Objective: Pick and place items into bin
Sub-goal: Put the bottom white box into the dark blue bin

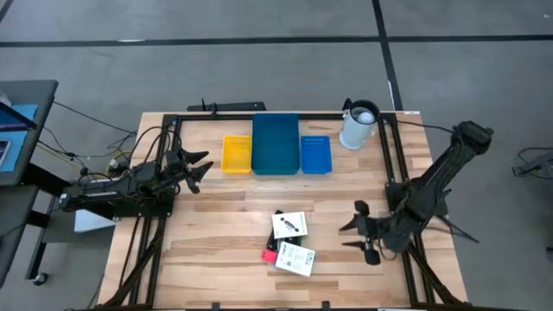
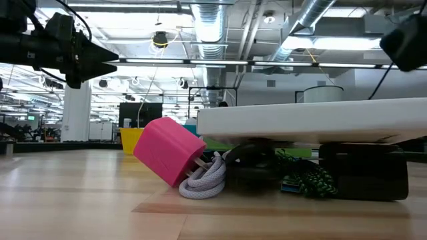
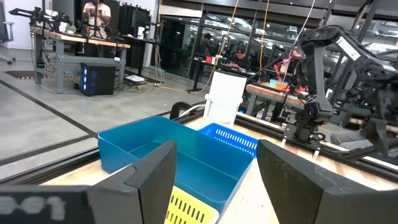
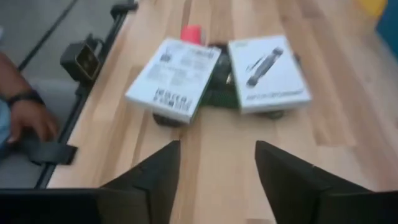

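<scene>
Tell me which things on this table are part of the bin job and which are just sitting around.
Job things: two white boxes, pink piece, dark items under the boxes, large blue bin. Right gripper open near the pile; left gripper open by the bins.

Lying about: white jug, yellow tray, small blue basket.

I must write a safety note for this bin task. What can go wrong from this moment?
1. The two white boxes lie on a pile with the pink piece and cables, so a grip there may drag several items.
2. The open right gripper is empty and apart from the pile.
3. A person's hand rests at the table edge.
</scene>
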Available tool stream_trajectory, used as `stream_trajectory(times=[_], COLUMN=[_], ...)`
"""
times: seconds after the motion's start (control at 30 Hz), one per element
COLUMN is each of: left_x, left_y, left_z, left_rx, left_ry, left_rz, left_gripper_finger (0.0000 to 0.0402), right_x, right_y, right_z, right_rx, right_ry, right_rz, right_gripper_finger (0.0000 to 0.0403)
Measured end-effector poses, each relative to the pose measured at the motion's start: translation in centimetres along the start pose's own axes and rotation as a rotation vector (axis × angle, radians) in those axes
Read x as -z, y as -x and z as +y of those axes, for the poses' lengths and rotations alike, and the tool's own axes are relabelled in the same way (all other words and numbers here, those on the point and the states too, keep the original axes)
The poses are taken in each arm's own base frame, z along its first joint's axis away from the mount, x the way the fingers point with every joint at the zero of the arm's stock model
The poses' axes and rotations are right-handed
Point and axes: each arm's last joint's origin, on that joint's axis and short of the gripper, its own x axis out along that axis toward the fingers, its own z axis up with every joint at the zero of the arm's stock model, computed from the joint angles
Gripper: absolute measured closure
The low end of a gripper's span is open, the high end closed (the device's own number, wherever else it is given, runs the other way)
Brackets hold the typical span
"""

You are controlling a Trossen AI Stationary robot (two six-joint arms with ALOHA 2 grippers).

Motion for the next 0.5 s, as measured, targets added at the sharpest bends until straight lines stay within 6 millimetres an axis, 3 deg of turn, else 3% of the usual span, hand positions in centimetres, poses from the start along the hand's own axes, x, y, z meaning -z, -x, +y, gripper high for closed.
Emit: stream_trajectory(times=[0.2,0.5], left_x=[0.0,0.0], left_y=[0.0,0.0], left_z=[0.0,0.0], left_rx=[0.000,0.000], left_ry=[0.000,0.000], left_rz=[0.001,0.001], left_gripper_finger=[0.0189,0.0189], right_x=[0.6,0.1], right_y=[-1.8,-3.7], right_z=[0.9,2.7], right_rx=[0.021,-0.100], right_ry=[-0.254,-0.724], right_rz=[-0.006,-0.101], right_gripper_finger=[0.0179,0.0177])
